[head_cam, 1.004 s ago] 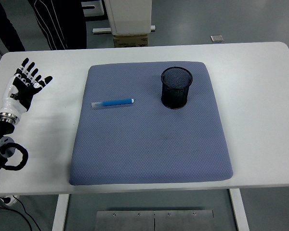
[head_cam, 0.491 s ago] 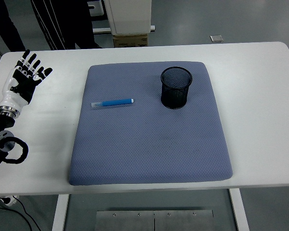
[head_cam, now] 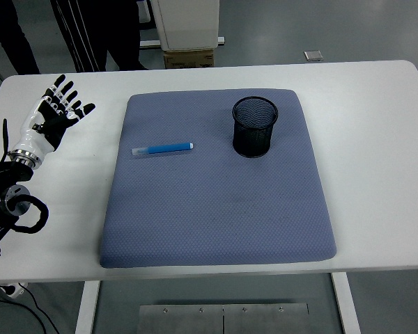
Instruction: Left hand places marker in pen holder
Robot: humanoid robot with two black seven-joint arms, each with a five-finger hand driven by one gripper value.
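We counted 1 white table (head_cam: 376,104), its near edge along the bottom of the head view.

On it we found 1 blue-grey padded mat (head_cam: 219,209), roughly square, lying flat and covering the table's middle.

On the mat we logged 2 items:
- 1 marker (head_cam: 162,148), blue-bodied with a pale, translucent cap end pointing left, lying flat and nearly level across the mat's upper-left part.
- 1 black wire-mesh pen holder (head_cam: 255,126), round, standing upright near the mat's far edge, right of the marker and well apart from it. We could see nothing inside it.

We noted 1 robot hand in view, the left hand (head_cam: 50,122), white-backed with black fingers (head_cam: 70,94). It was at the table's left side, off the mat and well apart from the marker. All 5 fingers were spread wide and pointed up and away; it held nothing. Its black arm (head_cam: 10,209) entered from the left edge.

Beyond the table's far edge we recorded 1 white cabinet base (head_cam: 188,24) on a grey floor, and the dark trouser legs (head_cam: 90,31) of at least 1 person at the top left.
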